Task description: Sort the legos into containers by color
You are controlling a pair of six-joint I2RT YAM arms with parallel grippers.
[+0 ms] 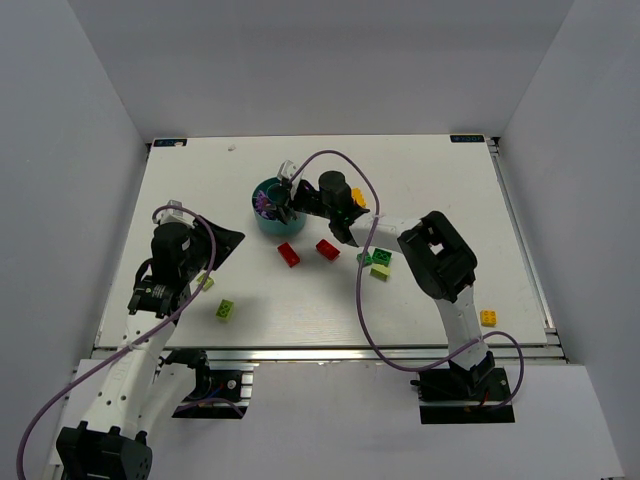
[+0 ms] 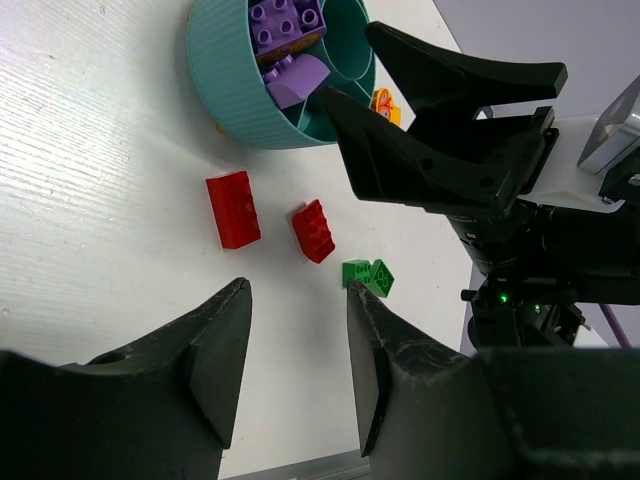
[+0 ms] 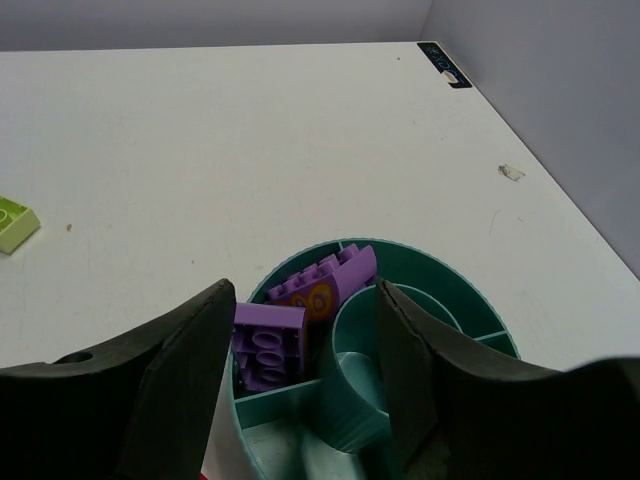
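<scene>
Right wrist view: the right gripper [image 3: 305,300] hangs over the bowl [image 3: 455,278], fingers apart and nothing pinched between them. Two purple bricks [image 3: 268,345] lie below in one compartment, one flat and one tilted against the central ring. The bowl sits in the far half of the table [image 1: 420,170], a little left of centre.

The left gripper [image 2: 298,345] has its fingers spread too, with only bare table showing between them. It faces the two red bricks [image 2: 232,208] lying close together, nearer the front edge than the bowl. A dark green brick [image 2: 368,275] sits to their right, an orange brick [image 1: 488,317] is out by the right edge, and a lime brick [image 1: 226,310] is near the front edge on the left.

Now the trouble spots, as I judge them.
- **Bowl:** the right fingers are well above the rim. A sloppy descent could hook a finger on the wall and drag or tip the bowl.
- **Tilted purple brick:** a knock could flip it into the next compartment.
- **Red bricks:** a grab at one may shove the other.
- **Arms:** both are crowding the same patch of table, so a reach by the left arm could clip the right arm.
</scene>
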